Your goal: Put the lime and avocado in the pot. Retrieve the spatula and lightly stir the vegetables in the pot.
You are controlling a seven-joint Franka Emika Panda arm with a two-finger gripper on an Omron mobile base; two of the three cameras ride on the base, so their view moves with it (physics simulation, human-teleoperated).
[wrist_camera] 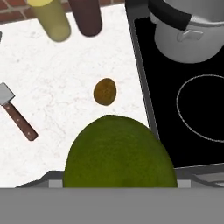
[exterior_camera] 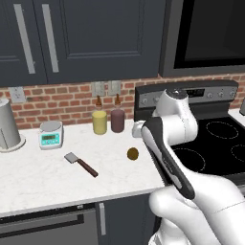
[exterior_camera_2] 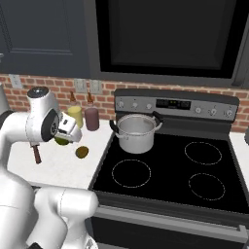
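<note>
While the arm reached over the counter's edge beside the stove, the gripper (exterior_camera_2: 62, 138) stood wide with the lime (wrist_camera: 120, 153) between its jaws, lifted clear of the counter (exterior_camera: 38, 177); in the hand view the lime lay close under the camera, the fingertips showing on either side of it; in the right base view a green sliver of it showed beneath the hand. Counted: one lime, in the gripper; one avocado (wrist_camera: 105, 91), loose on the counter near the stove (exterior_camera_2: 170, 170) edge; one pot (exterior_camera_2: 135, 132), on the stove's rear left ring, with nothing seen inside; one spatula (exterior_camera: 80, 163), flat on the counter left of the avocado and apart from it; two bottles against the brick wall, one yellow (exterior_camera: 99, 120), one dark red (exterior_camera: 117, 119); one scale (exterior_camera: 50, 134); one grey canister (exterior_camera: 8, 125).
</note>
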